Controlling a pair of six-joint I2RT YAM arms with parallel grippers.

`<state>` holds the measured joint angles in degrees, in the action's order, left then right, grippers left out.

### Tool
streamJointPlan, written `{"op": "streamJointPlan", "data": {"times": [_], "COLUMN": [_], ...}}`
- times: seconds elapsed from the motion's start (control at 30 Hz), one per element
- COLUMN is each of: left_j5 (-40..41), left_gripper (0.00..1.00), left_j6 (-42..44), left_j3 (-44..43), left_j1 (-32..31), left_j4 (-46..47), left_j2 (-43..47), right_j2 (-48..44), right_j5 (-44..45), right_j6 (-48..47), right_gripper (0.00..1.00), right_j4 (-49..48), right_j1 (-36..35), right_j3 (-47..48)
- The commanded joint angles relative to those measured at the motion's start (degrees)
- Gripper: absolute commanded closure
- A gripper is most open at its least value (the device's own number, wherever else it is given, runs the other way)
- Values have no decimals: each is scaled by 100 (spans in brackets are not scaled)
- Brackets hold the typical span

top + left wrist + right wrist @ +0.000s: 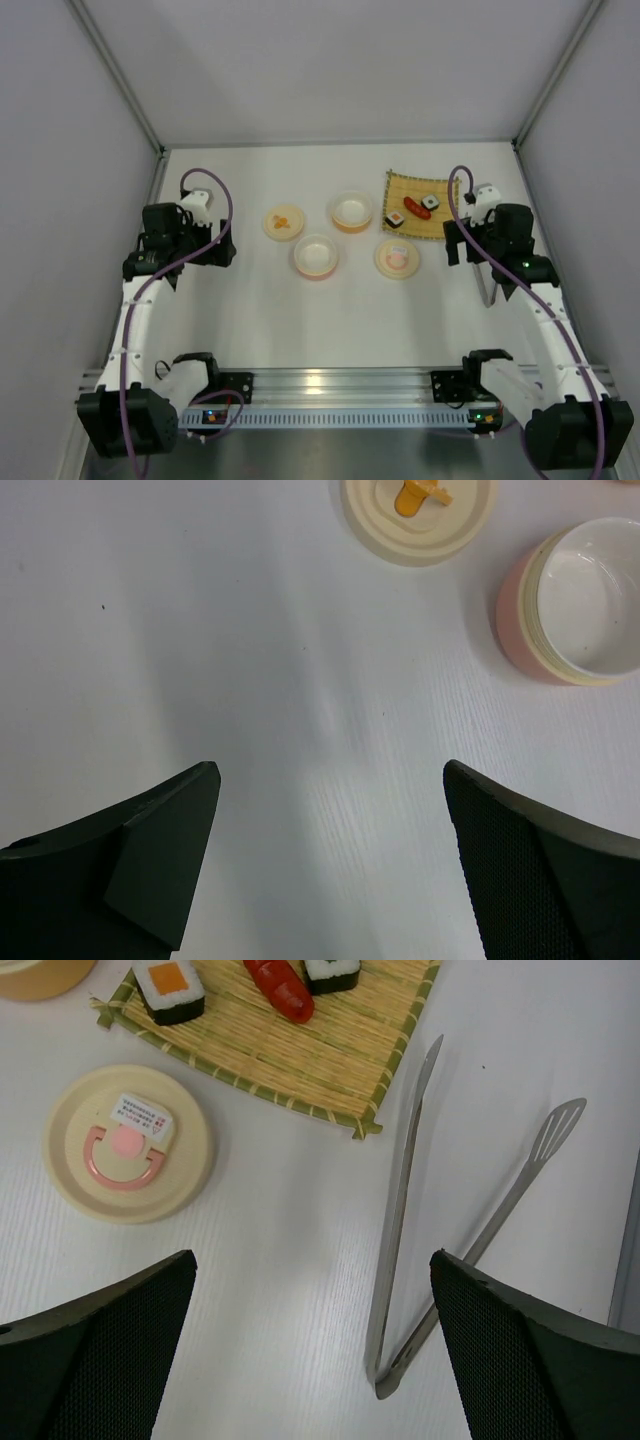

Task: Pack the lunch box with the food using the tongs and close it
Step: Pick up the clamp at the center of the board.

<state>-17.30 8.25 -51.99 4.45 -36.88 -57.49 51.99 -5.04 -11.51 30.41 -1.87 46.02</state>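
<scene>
Tongs (402,1210) lie spread on the worktop (280,1290), just right of the mat (300,1060), below our right hand (312,1256), which hangs open and empty. On the mat we see the sausage (280,988) between two sushi rolls (170,988). The orange bowl (351,211) and pink bowl (316,256) stand uncovered mid-worktop, their lids (284,222) flat beside them. Our left hand (330,770) hovers open, holding nothing, left of them.

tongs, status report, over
Open and empty: left gripper, right gripper. Right over tongs, lying beside mat. All food on mat, bowls empty. Nothing in the way.
</scene>
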Motion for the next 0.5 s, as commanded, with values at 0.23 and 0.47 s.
{"op": "streamJointPlan", "data": {"times": [0.23,0.47], "left_j5": [-89,-142], "left_gripper": [2,2], "left_j6": [45,36], "left_j3": [-40,-57], "left_j1": [-5,-5], "left_j4": [-12,-21], "left_j2": [204,212], "right_j2": [540,1234], "right_j5": [135,-32], "right_j6": [-326,-624], "right_gripper": [1,0], "right_j4": [1203,1898], "right_j1": [134,985], "right_j3": [908,1286]}}
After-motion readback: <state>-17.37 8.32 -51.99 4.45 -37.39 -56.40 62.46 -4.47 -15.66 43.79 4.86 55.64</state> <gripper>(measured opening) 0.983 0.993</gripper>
